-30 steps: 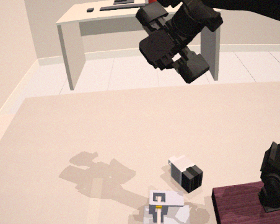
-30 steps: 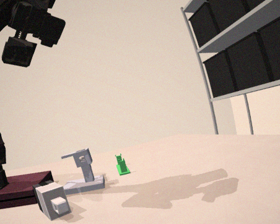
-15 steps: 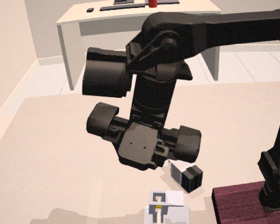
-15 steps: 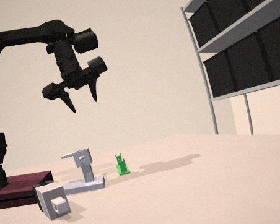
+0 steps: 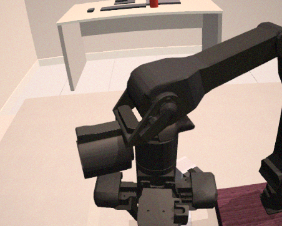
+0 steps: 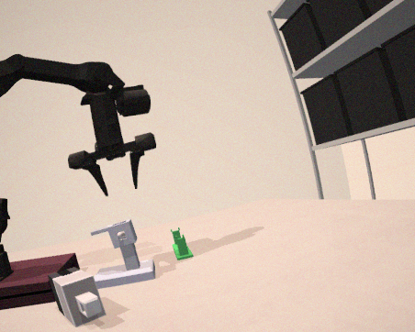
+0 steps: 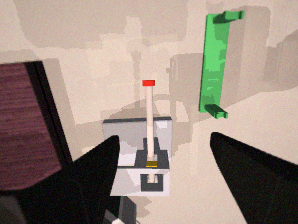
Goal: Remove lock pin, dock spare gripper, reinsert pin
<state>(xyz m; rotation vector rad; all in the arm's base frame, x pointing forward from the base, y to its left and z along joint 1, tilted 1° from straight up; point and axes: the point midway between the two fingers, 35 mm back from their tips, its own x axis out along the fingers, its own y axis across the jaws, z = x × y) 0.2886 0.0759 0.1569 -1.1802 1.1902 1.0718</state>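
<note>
The pale grey mount (image 6: 132, 257) stands on the table with its socket head on top. The pin (image 7: 149, 107) passes through the socket; it is a whitish rod with a red end and a yellow band near the socket. Its other end shows in the socket's side hole in the exterior view. The spare gripper (image 6: 72, 293) (image 7: 128, 210) is a grey and black block with a pale square spigot, lying on the table near the mount. My gripper (image 6: 121, 192) (image 7: 164, 139) is open and empty, pointing down above the mount. Its fingertips are hidden in the top view.
A green cradle (image 6: 182, 249) (image 7: 214, 65) with upright forked ends stands beyond the mount. The arm's maroon base board (image 5: 240, 203) (image 6: 32, 275) (image 7: 22, 120) lies on the other side. A desk (image 5: 190, 10) and a shelf rack (image 6: 303, 115) with black bins are in the background.
</note>
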